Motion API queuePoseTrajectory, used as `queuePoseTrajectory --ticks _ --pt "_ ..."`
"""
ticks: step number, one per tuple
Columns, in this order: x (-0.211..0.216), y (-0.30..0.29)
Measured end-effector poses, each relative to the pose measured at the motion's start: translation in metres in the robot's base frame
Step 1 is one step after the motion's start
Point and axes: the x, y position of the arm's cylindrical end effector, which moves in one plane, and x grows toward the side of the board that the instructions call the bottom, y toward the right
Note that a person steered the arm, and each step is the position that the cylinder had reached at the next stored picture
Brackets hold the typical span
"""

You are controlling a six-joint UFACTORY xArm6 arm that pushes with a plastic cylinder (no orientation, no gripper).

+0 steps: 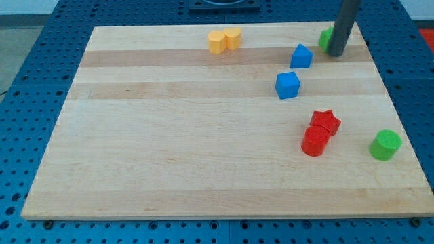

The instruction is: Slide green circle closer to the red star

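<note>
The green circle [385, 144] lies near the board's right edge, low in the view. The red star [325, 122] sits to its left, touching a red round block [315, 141] just below it. My tip [336, 53] is at the view's top right, far above both. It stands right beside a second green block [326, 36], which the rod mostly hides, so its shape cannot be made out.
Two blue blocks lie to the left of the tip and the red star, one [301, 56] above the other [287, 85]. Two yellow blocks [224, 40] touch each other at the top middle. The wooden board [169, 135] rests on a blue pegboard.
</note>
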Motion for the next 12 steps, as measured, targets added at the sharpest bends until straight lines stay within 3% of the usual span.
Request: queuePoseTrajectory --ticks 1,4,6,7,8,9,11,12 --pt "0.050 0.000" --pt "0.120 0.051" --pt "0.256 0.075" --pt "0.297 0.075" --pt "0.298 0.063" --pt "0.298 0.013" --pt "0.279 0.018" --pt "0.243 0.047"
